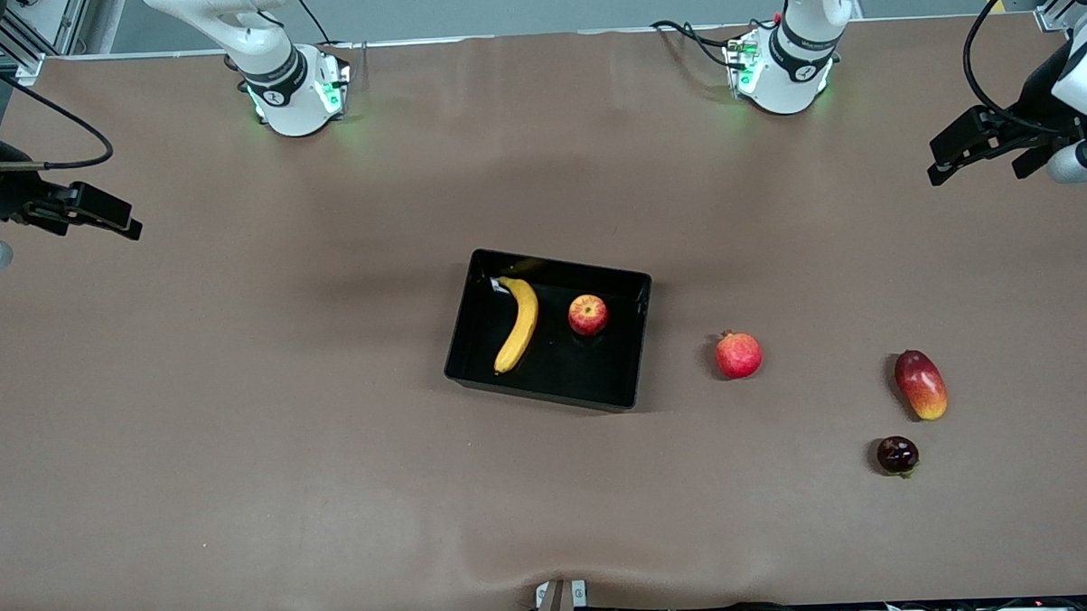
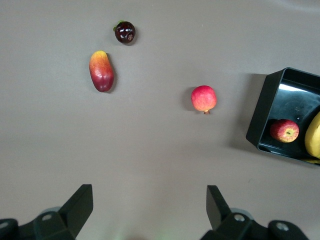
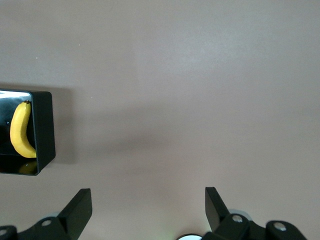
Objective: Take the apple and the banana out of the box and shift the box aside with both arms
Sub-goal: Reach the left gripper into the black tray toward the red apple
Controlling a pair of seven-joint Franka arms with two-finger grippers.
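The box [image 1: 537, 389], a glossy black tray, lies at the table's middle. Inside it the yellow banana [image 1: 519, 323] rests beside the small red apple [image 1: 588, 315]. My left gripper [image 1: 975, 171] hangs open and empty over the left arm's end of the table. Its wrist view shows the fingers [image 2: 80, 205] spread wide over bare mat, with the box [image 2: 262, 117], apple [image 2: 284, 130] and banana [image 2: 315, 137] at the frame's edge. My right gripper [image 1: 98, 229] hangs open and empty over the right arm's end. Its view shows the box [image 3: 44, 130] and banana [image 3: 21, 131].
A red pomegranate [image 1: 738, 355] lies on the mat beside the box toward the left arm's end. A red-orange mango [image 1: 921, 384] and a small dark fruit [image 1: 898, 455] lie farther that way, the dark one nearest the front camera. The two arm bases stand along the table's back edge.
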